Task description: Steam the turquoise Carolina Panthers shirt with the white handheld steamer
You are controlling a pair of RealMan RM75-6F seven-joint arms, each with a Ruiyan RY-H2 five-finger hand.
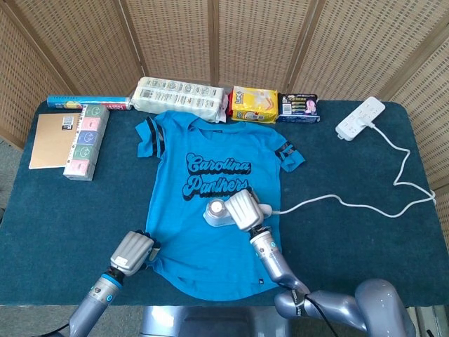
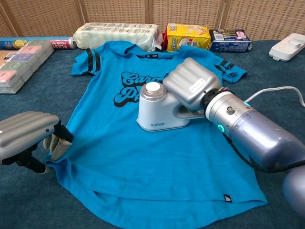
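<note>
The turquoise Carolina Panthers shirt lies flat in the middle of the dark table. The white handheld steamer stands on the shirt just below the lettering. My right hand grips the steamer's handle from the right. A white cord runs from the steamer to the right. My left hand rests at the shirt's lower left hem corner, its fingers pinching the fabric edge.
Along the back stand a white package, a yellow pack and a dark box. A notebook and pastel box stack sit at the left. A white power strip lies at the back right.
</note>
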